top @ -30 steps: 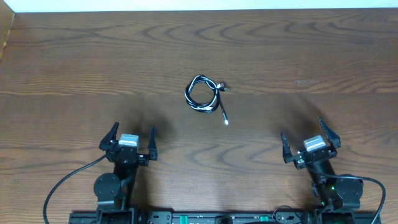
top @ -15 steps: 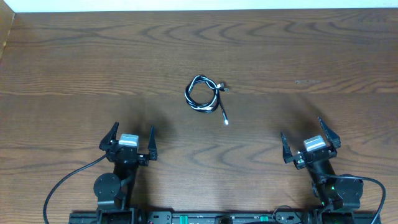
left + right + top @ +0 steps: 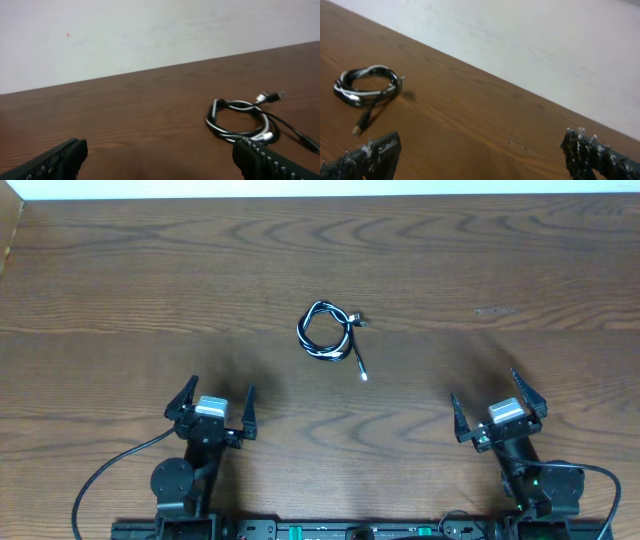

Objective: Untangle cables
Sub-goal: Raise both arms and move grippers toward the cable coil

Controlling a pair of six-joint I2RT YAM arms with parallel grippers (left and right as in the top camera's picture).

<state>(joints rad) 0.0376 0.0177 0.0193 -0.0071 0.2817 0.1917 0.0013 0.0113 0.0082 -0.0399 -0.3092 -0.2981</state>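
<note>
Obs., single moment. Both of my arms sit low over the near edge of the counter [image 3: 120,280], one toward each near corner.

Left end effector [image 3: 220,388]: fingers spread wide apart, nothing between them. In my left wrist view [image 3: 160,152] the two dark ribbed fingertips [image 3: 60,157] show at the bottom corners, with bare wood between.

Right end effector [image 3: 484,387]: also spread wide, gripping nothing. In the right wrist view [image 3: 481,142] its fingertips [image 3: 585,150] stand far apart, and the counter shows through the gap.

Cables [image 3: 326,332]: one small coiled bundle of black and white cord looped together. It lies flat on the wood about midway between the left and right edges, roughly halfway from the near edge to the far edge, and well apart from both end effectors.
- One short tail with a plug end [image 3: 362,323] sticks out of the loop toward the right edge.
- A longer black tail runs from the loop toward the near edge and finishes in a pale tip [image 3: 364,376].

The left wrist view has the bundle [image 3: 242,122] ahead and to the right. The right wrist view has it [image 3: 367,86] ahead and to the left. I cannot tell how many cords are in the coil.

A white wall [image 3: 150,30] stands beyond the far edge.
</note>
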